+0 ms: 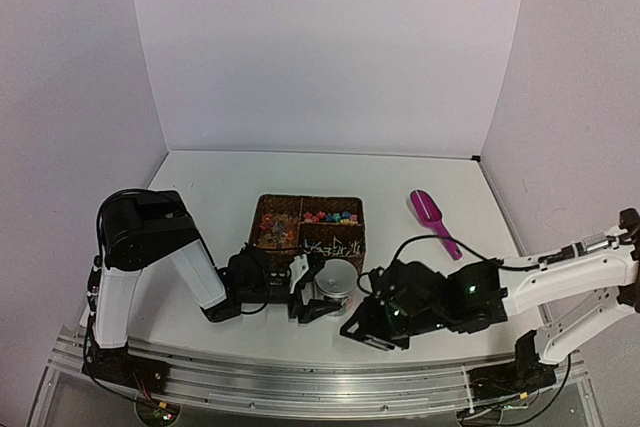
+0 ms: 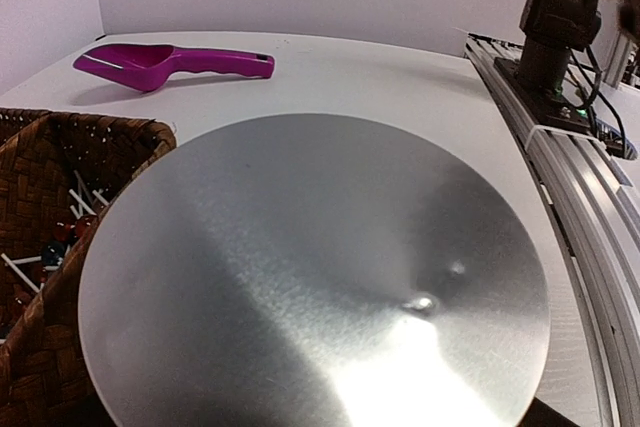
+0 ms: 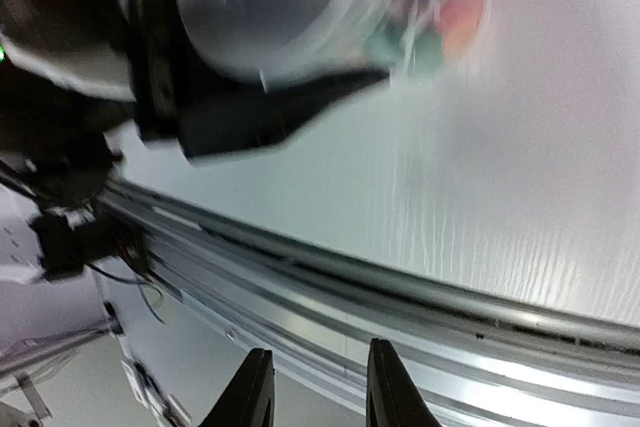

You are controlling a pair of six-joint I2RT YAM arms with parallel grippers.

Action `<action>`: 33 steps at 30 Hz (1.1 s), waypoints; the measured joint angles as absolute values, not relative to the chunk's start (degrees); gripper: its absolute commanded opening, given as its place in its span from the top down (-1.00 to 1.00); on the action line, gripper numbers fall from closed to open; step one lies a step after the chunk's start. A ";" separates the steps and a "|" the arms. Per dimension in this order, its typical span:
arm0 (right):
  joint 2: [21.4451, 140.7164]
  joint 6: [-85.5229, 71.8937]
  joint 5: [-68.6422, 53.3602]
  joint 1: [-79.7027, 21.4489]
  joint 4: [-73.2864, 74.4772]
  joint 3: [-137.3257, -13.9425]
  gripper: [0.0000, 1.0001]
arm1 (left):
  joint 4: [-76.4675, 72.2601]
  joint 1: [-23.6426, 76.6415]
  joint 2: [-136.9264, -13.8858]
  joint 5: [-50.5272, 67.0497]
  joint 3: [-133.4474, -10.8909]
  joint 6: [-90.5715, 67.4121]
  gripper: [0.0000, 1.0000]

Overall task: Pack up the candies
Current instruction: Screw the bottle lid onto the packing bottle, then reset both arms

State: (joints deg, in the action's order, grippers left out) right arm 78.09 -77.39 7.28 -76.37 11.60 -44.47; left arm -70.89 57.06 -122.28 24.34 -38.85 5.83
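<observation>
While I watch the overhead feed, my left gripper [image 1: 314, 295] sits just in front of the wicker basket [image 1: 262, 215], clasped around a small jar [image 1: 338, 277] with a finger on either side of it. The jar's brushed metal lid [image 2: 310, 277] fills the lower middle of the left wrist view, so I can't see that gripper's own fingers there. In the right wrist view, which is blurred, one dark finger [image 3: 270, 117] of the left gripper lies against the jar's clear wall, and a few coloured candies [image 3: 445, 17] show through it. More candies lie in the basket: a bright mixed cluster in the far right compartment [image 1: 330, 217], and another lot in the left compartment. White sticks [image 1: 335, 244] fill the near right compartment. The jar stands touching or just beside the basket's near edge; I cannot tell which. My right gripper [image 3: 315, 392] is parted, nothing between its two fingertips, and it hangs low over the near edge of the table [image 1: 220, 197], just right of the jar and apart from it, with the aluminium rail [image 3: 400, 287] below it. The magenta scoop [image 1: 435, 219] lies flat on the table to the right of the basket, well apart from both grippers, bowl toward the back wall.
</observation>
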 measured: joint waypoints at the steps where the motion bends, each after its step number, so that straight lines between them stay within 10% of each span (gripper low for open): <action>1: 76.17 -77.04 7.43 -74.27 12.14 -44.53 0.38 | -70.81 57.07 -122.26 25.01 -38.85 6.12 -0.24; 18: 75.57 -54.11 12.56 -48.16 19.45 -55.83 0.28 | -61.76 57.10 -117.76 32.20 -38.83 12.47 -0.99; 33: 74.46 -49.74 13.52 -48.11 20.28 -56.01 0.13 | -57.05 57.10 -112.80 30.81 -37.19 17.46 -0.99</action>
